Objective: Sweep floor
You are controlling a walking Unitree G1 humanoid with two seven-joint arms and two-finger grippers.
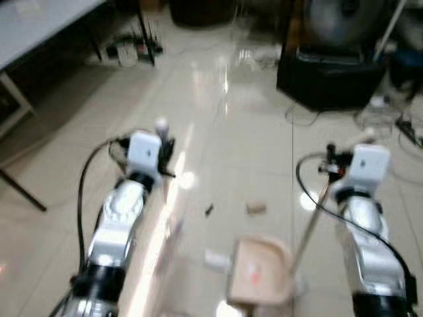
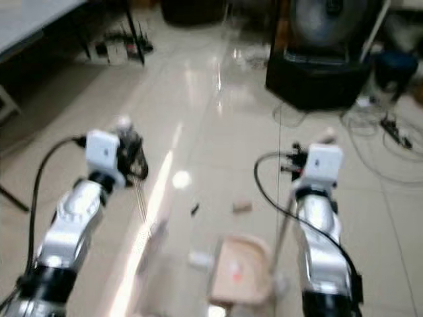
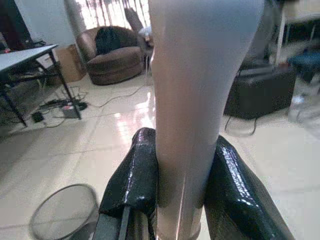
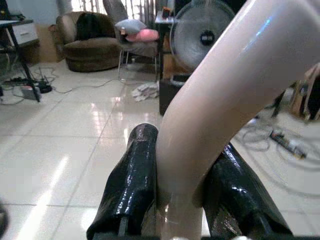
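Left tool clamps the broom handle, right tool clamps the dustpan handle. Dustpan on floor; scraps just beyond it, unswept. Sweeping barely started.

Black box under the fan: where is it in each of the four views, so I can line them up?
Left eye view: black box at top right, under the fan.
Right eye view: top right, likewise.
Left wrist view: on the floor beyond the clamped pale handle.
Right wrist view: below the fan, behind the curved handle.
Shared landmark: the black-legged table, across the floor from the box.
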